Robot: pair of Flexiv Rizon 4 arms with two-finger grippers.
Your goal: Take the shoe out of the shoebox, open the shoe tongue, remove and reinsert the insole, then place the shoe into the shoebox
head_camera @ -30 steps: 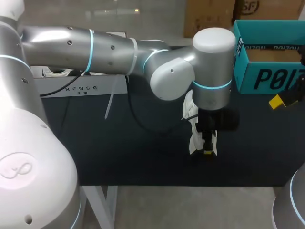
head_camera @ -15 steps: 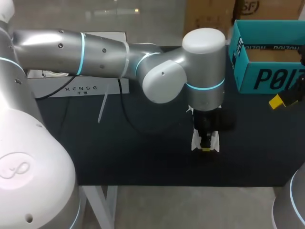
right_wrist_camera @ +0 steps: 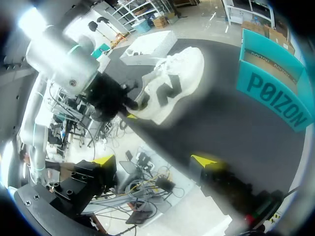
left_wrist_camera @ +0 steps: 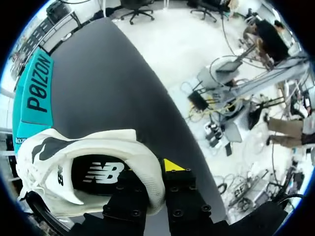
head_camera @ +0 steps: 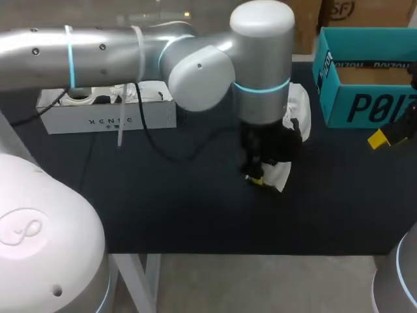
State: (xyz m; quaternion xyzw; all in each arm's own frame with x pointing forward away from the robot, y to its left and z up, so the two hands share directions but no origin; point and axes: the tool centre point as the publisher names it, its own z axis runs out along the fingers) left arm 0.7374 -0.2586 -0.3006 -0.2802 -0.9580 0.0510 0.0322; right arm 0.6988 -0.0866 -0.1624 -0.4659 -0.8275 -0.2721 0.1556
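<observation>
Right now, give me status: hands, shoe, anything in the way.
Left hand shut on shoe heel, shoe out of shoebox. Right hand open, empty, beside shoebox. Nothing between shoe and shoebox.

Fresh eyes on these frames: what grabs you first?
The big silver left arm stretched across the table, its tool clamped on the heel of a white shoe near mid-table. Next, the teal shoebox at the far right, with the right tool open just in front of it.
</observation>
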